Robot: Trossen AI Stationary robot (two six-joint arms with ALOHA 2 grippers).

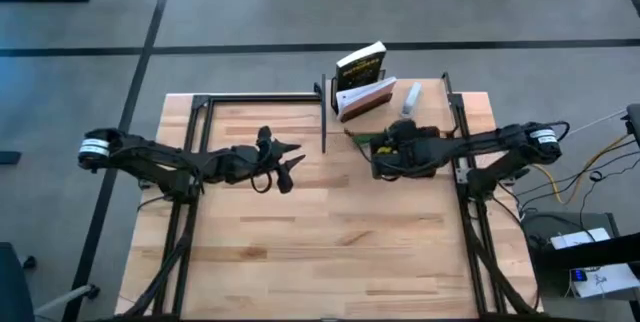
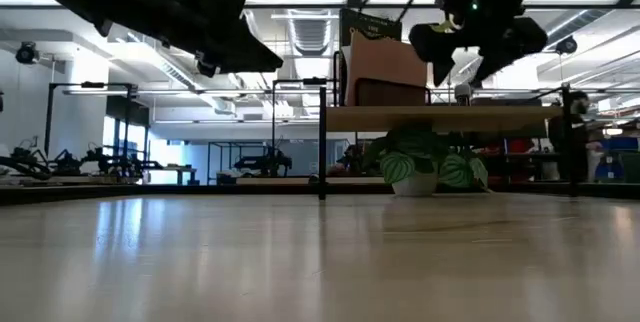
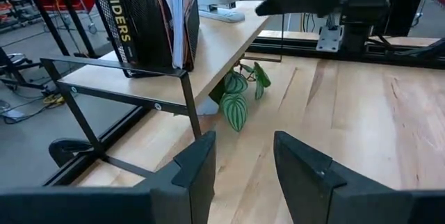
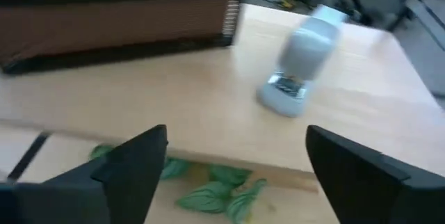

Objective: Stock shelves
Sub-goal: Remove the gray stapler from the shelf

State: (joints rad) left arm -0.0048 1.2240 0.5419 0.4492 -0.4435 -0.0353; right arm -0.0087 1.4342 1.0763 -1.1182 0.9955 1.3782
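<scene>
The shelves, a small light-wood riser on thin black legs [image 1: 425, 112], stand at the table's far right. Its board also shows in the low view [image 2: 440, 117], the left wrist view [image 3: 222, 43] and the right wrist view [image 4: 174, 106]. On it rest books in a black wire rack [image 1: 360, 82] and a grey stapler [image 4: 299, 57]. A potted plant with striped leaves [image 2: 430, 162] stands on the table under the board. My right gripper [image 4: 236, 168] hovers open above the board's near edge [image 1: 382, 152]. My left gripper [image 3: 243, 168] hangs open over mid-table [image 1: 298, 157], facing the shelves.
Black frame rails [image 1: 190, 202] run along the table's left and right sides [image 1: 470, 212]. Bare butcher-block tabletop [image 1: 330, 252] stretches between them toward the near edge. Cables and equipment [image 1: 590, 242] sit beyond the right edge.
</scene>
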